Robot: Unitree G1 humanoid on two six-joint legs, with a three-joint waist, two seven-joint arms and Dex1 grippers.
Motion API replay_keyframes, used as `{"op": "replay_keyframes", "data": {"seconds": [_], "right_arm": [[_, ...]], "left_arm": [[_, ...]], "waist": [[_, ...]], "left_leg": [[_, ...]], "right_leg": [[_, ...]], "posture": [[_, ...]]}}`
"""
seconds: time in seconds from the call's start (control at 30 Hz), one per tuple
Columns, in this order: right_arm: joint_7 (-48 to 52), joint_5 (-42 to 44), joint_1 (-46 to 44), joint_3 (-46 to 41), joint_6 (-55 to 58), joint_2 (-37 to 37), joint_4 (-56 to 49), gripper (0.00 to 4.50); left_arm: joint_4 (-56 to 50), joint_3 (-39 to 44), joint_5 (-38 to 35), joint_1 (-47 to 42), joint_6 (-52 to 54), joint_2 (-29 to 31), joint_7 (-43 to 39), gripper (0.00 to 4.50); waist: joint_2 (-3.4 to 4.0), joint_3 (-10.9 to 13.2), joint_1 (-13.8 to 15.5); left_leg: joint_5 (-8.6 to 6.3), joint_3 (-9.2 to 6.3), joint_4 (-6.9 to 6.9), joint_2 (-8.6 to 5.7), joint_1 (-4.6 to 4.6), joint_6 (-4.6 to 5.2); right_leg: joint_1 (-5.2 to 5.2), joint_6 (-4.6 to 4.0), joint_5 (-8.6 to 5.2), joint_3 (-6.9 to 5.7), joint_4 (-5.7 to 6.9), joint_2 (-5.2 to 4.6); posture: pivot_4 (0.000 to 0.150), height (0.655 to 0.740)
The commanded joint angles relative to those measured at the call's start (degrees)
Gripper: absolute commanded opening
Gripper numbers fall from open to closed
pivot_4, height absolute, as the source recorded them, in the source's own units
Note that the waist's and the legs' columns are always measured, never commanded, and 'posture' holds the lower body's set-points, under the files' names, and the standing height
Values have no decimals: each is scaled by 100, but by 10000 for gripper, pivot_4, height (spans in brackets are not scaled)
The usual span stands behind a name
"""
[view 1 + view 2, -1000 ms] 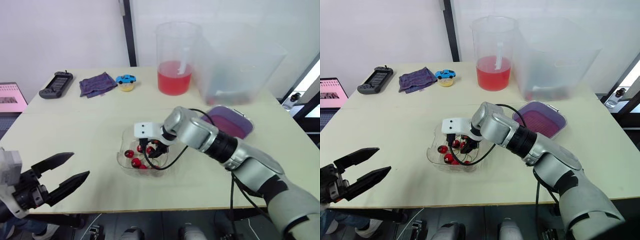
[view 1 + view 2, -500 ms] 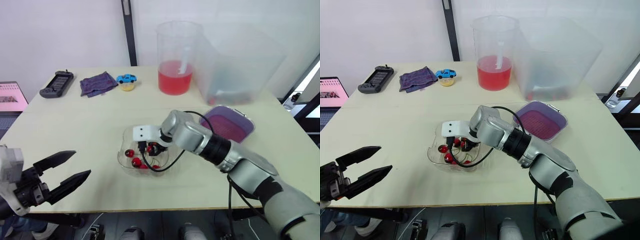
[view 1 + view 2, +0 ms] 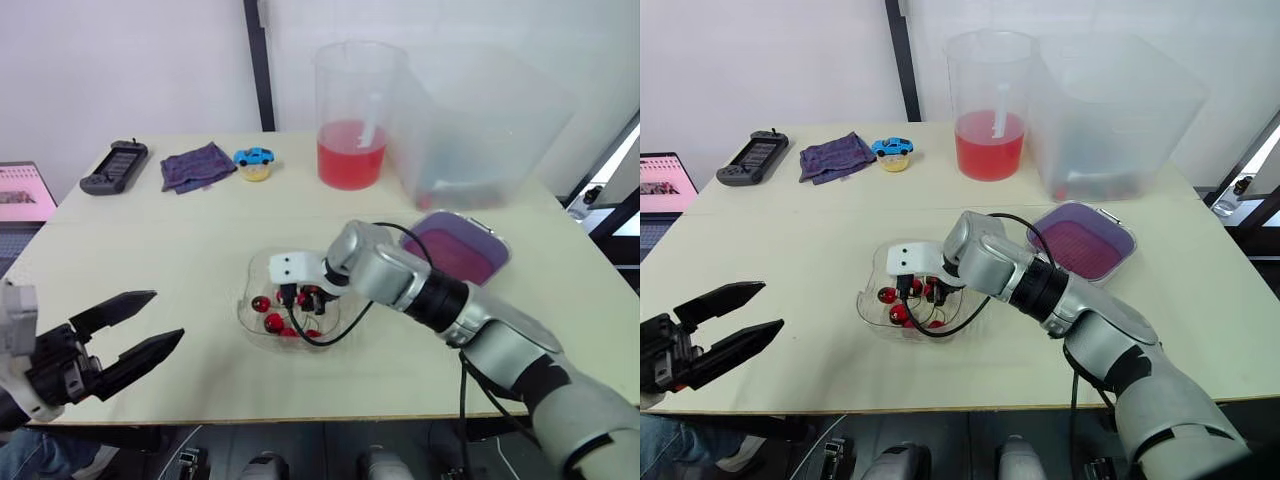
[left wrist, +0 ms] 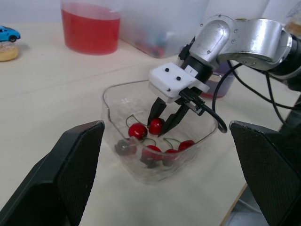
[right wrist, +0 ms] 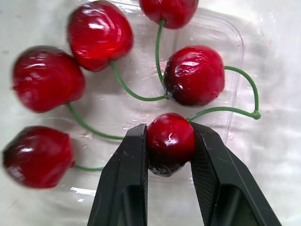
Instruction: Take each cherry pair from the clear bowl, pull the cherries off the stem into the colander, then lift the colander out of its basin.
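The clear bowl [image 3: 252, 276] sits mid-table, near the front edge, with several red cherries [image 5: 99, 35] on green stems inside. My right gripper [image 3: 305, 298] reaches down into it and is shut on one cherry [image 5: 170, 141], whose stem joins a second cherry [image 5: 194, 75]. The purple colander [image 3: 455, 248] rests in its clear basin to the right of the bowl. My left gripper [image 3: 165, 317] hovers open and empty at the front left, well short of the bowl, its fingers [image 4: 77, 162] spread wide.
At the back stand a pitcher of red liquid [image 3: 352, 120] and a large clear tub [image 3: 480, 130]. A blue toy car [image 3: 252, 158], a purple cloth [image 3: 195, 166] and a game controller [image 3: 112, 168] lie back left. A laptop [image 3: 20, 192] sits off the table's left edge.
My right gripper stays down in the bowl with barely any shift. The left gripper has drifted slightly up and right, still open.
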Motion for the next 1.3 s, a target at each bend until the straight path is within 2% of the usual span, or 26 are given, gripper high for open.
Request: {"op": "replay_keyframes", "data": {"seconds": [0.03,0.13,0.2,0.27,0.3,0.4,0.5,0.6,0.7,0.93,1.17,1.2,1.23,1.3], "right_arm": [[211,145,-318,-534,-90,-166,-455,8645],[430,365,-335,-914,-583,-326,-794,8645],[307,421,-281,-1359,-1511,-453,-925,8645],[-97,451,-220,-1860,-2373,-401,-870,8645],[-452,337,-174,-2053,-3162,-391,-795,8645],[-1427,-184,72,-2344,-5187,-485,-633,8645],[-2078,-633,255,-2455,-6387,-547,-482,8645],[-2760,-1331,418,-2477,-7493,-775,-457,8645],[-3081,-1910,495,-2390,-7990,-923,-380,8645],[-3049,-2397,715,-2426,-8165,-1054,-517,8645],[-3042,-2705,850,-2426,-8204,-1120,-536,8645],[-3032,-2721,865,-2431,-8198,-1113,-541,8488],[-3014,-2740,892,-2433,-8164,-1102,-560,8488],[-2983,-2785,943,-2405,-8088,-1060,-579,8488]], "left_arm": [[-106,5,-207,-119,-22,108,199,45000],[41,-69,-480,-478,34,206,737,45000],[262,-147,-1217,-923,106,345,1162,45000],[507,-335,-1647,-1422,238,602,1497,45000],[608,-542,-1672,-1848,201,723,1638,45000],[1160,-1108,-2199,-3188,176,998,2083,45000],[1638,-1434,-2402,-3960,355,1113,2125,45000],[2046,-1979,-2183,-4537,653,1247,1744,45000],[2425,-2663,-1580,-5170,810,1284,1373,45000],[2872,-3844,-430,-6333,1083,944,930,45000],[3105,-4169,212,-6795,1336,689,676,45000],[3139,-4155,274,-6820,1364,656,673,39762],[3155,-4137,327,-6828,1387,628,667,37002],[3150,-4117,413,-6833,1420,562,648,26849]], "waist": [[0,0,6],[0,0,10],[-1,0,7],[-1,-1,8],[-1,-1,6],[-13,-4,24],[-19,-6,-10],[-19,-6,-30],[-20,-5,-46],[-21,-5,-123],[-21,-4,-153],[-21,-4,-153],[-21,-4,-149],[-21,-4,-140]], "left_leg": [[0,0,0,0,-1,0],[2,-6,2,-1,-4,-2],[2,-7,1,0,-3,-3],[2,-9,2,0,-5,-3],[3,-11,4,0,-6,-5],[6,-12,7,-6,-7,-9],[21,-9,9,-9,-8,-36],[24,-3,7,-10,-7,-41],[28,-2,7,-9,-8,-45],[32,-3,8,-6,-9,-50],[32,-5,8,-3,-9,-50],[32,-6,8,-3,-9,-50],[32,-6,8,-3,-9,-50],[32,-8,9,-3,-9,-50]], "right_leg": [[-1,0,0,0,0,0],[0,0,0,-5,0,0],[1,0,0,-6,1,0],[-2,1,0,-7,3,2],[-1,1,1,-9,6,2],[1,2,1,-13,9,1],[0,2,1,-14,11,2],[-5,3,1,-7,14,3],[-5,3,1,-9,15,8],[1,2,1,-16,15,15],[-3,2,1,-13,17,19],[-3,2,1,-12,17,19],[-3,2,1,-12,17,18],[-2,2,1,-12,16,18]], "posture": [[1500,7337],[1500,7337],[1500,7337],[1500,7337],[1500,7337],[1500,7337],[1500,7337],[1500,7337],[1500,7337],[1500,7337],[1500,7337],[1500,7337],[1500,7337],[1500,7337]]}}
